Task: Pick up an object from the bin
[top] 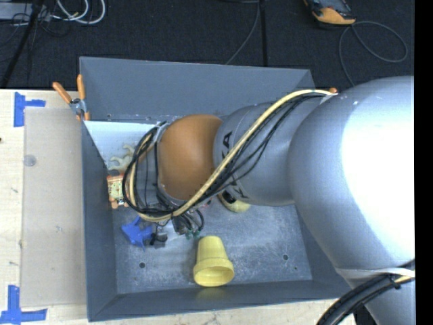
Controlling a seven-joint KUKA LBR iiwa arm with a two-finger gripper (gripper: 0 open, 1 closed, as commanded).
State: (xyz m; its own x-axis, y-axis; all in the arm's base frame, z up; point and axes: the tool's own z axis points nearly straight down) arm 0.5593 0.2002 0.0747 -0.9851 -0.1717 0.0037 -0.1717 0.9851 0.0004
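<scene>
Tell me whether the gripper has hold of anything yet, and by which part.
Cannot be told: the orange wrist cover and cables hide the grasp. A blue thing and a yellow cup lie nearby.

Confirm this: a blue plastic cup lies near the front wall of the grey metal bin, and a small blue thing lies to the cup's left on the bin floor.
Not right. The plastic cup is yellow, not blue. The camera view shows it near the front wall of the grey metal bin, and the small blue thing does lie to the cup's left on the bin floor.
</scene>
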